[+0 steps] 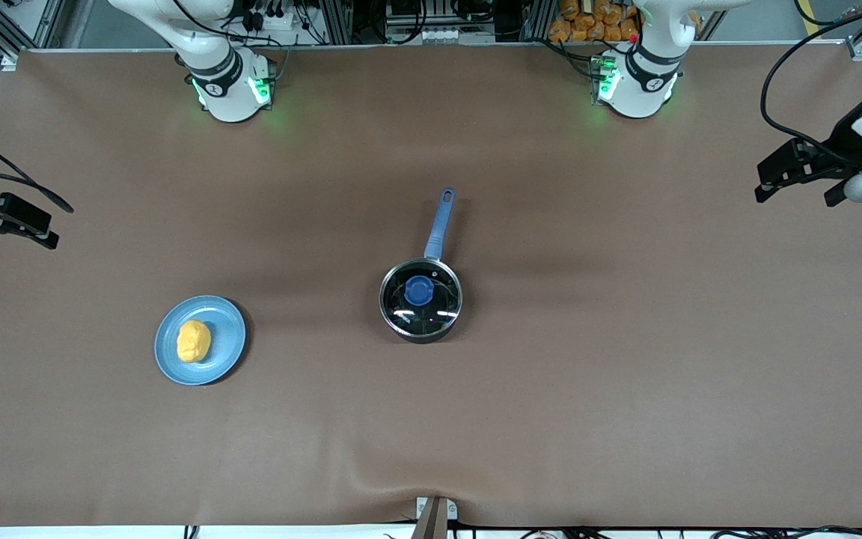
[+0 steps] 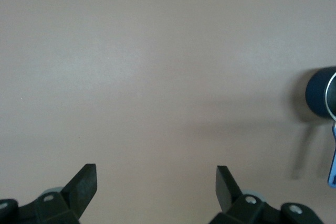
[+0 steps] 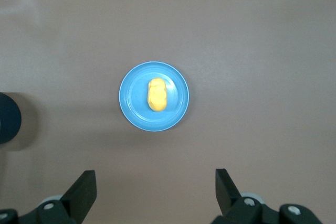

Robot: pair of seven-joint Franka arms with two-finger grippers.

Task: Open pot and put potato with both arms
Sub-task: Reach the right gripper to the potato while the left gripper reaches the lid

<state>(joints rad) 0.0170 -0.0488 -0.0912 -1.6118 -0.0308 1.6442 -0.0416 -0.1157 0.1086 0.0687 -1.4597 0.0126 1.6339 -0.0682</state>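
- Left gripper (image 2: 156,187): I read the fingers spread wide, nothing between them; it hangs over bare brown table (image 1: 625,374) at the left arm's end. In the front view it shows at the edge (image 1: 775,176).
- Right gripper (image 3: 156,191): released too, fingers well apart, up over the right arm's end of the table, seen at the front view's edge (image 1: 8,221).
- Saucepan (image 1: 421,299) sits mid-table, glass lid on, blue knob (image 1: 418,290) centred; long blue handle (image 1: 439,223) points toward the robot bases.
- Potato (image 1: 193,340) lies on the blue plate (image 1: 225,329), well apart from the saucepan, toward the right arm's end and slightly nearer the front camera.
- Right wrist view looks straight down on plate and potato (image 3: 157,94).
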